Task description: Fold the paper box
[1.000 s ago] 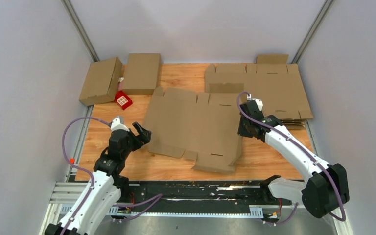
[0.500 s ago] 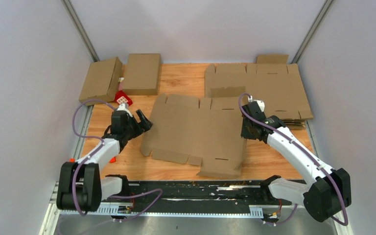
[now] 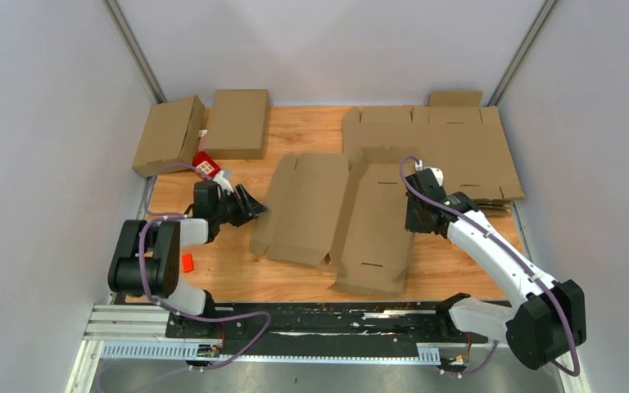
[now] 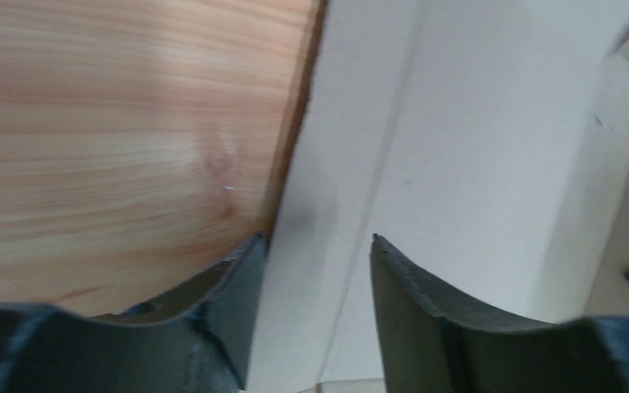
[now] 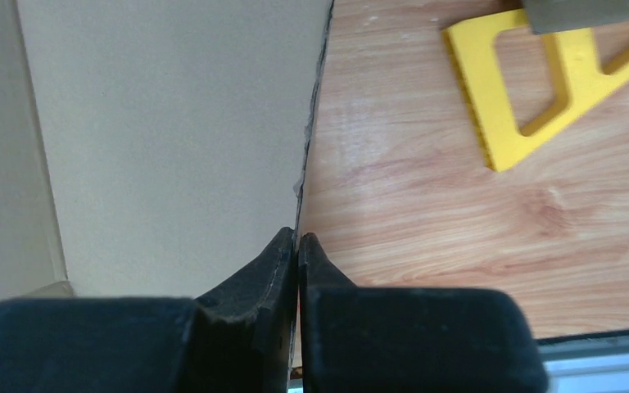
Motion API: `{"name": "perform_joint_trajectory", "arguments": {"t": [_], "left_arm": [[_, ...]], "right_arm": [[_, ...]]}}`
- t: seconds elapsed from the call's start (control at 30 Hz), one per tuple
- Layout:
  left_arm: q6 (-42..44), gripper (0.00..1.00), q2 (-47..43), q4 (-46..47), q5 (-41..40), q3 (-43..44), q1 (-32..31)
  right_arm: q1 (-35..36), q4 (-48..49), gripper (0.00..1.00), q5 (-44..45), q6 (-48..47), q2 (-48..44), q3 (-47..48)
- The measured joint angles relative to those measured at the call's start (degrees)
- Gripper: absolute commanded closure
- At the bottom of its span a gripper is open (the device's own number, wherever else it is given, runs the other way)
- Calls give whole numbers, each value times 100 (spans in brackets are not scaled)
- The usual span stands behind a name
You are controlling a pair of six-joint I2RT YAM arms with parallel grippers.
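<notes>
An unfolded brown cardboard box blank lies mid-table, bent into a shallow V along its middle crease. My right gripper is shut on the blank's right edge and holds that side raised; in the right wrist view the gripper pinches the board's edge. My left gripper is open at the blank's left edge. In the left wrist view the gripper straddles the pale board, one finger by its edge, the other over it.
Two folded cardboard boxes stand at the back left, with a small red item beside them. A stack of flat blanks lies at the back right. A yellow plastic piece lies on the wood near my right gripper.
My left gripper moved right and lower to the blank's left edge. The blank's left half has lifted and the blank has bent into a V. My right gripper kept its hold.
</notes>
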Motion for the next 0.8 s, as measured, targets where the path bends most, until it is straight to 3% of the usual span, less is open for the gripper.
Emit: {"name": "perform_joint_trajectory", "arguments": {"t": [0.17, 0.5, 0.63, 0.73, 0.8], "left_arm": [[-584, 56, 662, 968, 1014, -166, -127], [-1147, 51, 730, 1738, 1547, -435, -142], [-1233, 50, 693, 1965, 1672, -446, -195], [-1226, 49, 549, 1956, 1676, -476, -205], [-1198, 49, 407, 1897, 1663, -496, -208]], "right_arm": [[17, 111, 95, -258, 7, 234, 0], [17, 175, 91, -317, 7, 330, -26], [17, 348, 80, -616, -2, 444, -35], [17, 507, 52, -876, -26, 538, -74], [17, 612, 43, -1021, -46, 575, -111]]}}
